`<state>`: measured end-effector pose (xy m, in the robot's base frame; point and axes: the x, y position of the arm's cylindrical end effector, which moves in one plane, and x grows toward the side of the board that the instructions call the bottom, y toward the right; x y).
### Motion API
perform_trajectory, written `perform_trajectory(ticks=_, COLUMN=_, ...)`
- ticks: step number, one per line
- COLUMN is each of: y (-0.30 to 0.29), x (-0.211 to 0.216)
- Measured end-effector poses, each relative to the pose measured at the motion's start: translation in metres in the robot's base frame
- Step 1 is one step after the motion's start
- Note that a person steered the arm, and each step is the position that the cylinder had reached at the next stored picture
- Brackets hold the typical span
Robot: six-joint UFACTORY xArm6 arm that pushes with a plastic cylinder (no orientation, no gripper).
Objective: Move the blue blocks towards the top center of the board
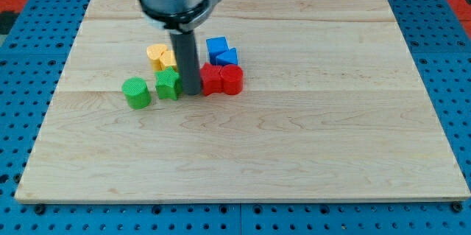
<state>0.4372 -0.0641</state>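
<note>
Two blue blocks sit together above the board's middle: a blue cube-like block (215, 46) and a smaller blue block (227, 57) at its lower right. My tip (190, 91) rests on the board just below and left of them, between the green star-shaped block (168, 85) and the two red blocks (213, 79) (232, 79). The rod hides part of the yellow blocks and whatever lies directly behind it.
Two yellow blocks (156, 54) (168, 60) lie left of the rod. A green cylinder (136, 92) stands at the left end of the cluster. The wooden board (294, 139) lies on a blue pegboard (22, 58).
</note>
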Motion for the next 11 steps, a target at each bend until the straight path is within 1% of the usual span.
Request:
perform_trajectory(ticks=1, y=-0.020, x=-0.001)
perform_trajectory(ticks=2, y=-0.037, x=-0.015)
perform_trajectory(ticks=3, y=-0.070, x=0.009)
perform_trajectory(ticks=4, y=-0.059, x=0.008)
perform_trajectory(ticks=5, y=-0.045, x=-0.025)
perform_trajectory(ticks=6, y=-0.006, x=-0.035)
perform_trajectory(ticks=7, y=0.027, x=-0.014)
perform_trajectory(ticks=8, y=0.048, x=-0.012)
perform_trajectory(ticks=9, y=0.039, x=-0.037)
perform_trajectory(ticks=10, y=0.016, x=-0.059)
perform_trajectory(ticks=11, y=0.016, x=-0.079)
